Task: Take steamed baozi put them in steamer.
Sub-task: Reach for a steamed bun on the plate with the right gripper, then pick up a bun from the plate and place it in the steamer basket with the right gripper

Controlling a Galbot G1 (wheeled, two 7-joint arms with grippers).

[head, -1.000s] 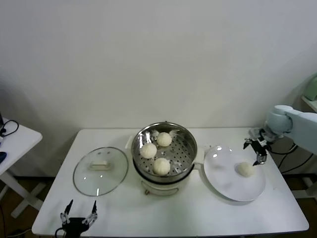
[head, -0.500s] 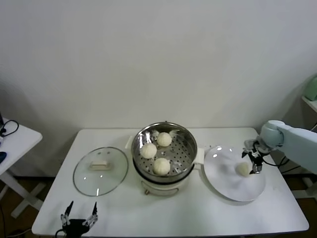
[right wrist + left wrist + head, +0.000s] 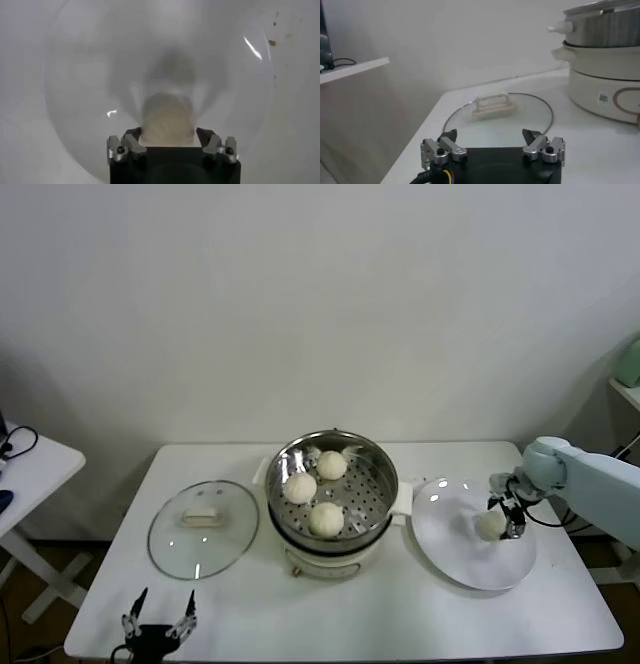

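Three cream-white baozi (image 3: 300, 487) lie in the shiny steel steamer (image 3: 385, 471) on its cream pot base at mid-table. A fourth baozi (image 3: 490, 525) lies on the flat white plate (image 3: 455, 552) to the right. My right gripper (image 3: 505, 513) is down over it. In the right wrist view the gripper (image 3: 167, 136) is open, one finger on each side of the baozi (image 3: 167, 117), close to its sides, over the plate (image 3: 90, 75). My left gripper (image 3: 160, 616) is parked open at the table's front left edge and shows open and empty in its wrist view (image 3: 490, 137).
The round glass lid (image 3: 203, 529) lies flat left of the steamer; it also shows in the left wrist view (image 3: 497, 112). A white side table (image 3: 30, 464) stands at far left. The pot base (image 3: 605, 87) is beyond the left gripper.
My right gripper has moved in from the plate's far right edge and come down around the baozi on the plate. The left arm has not moved.
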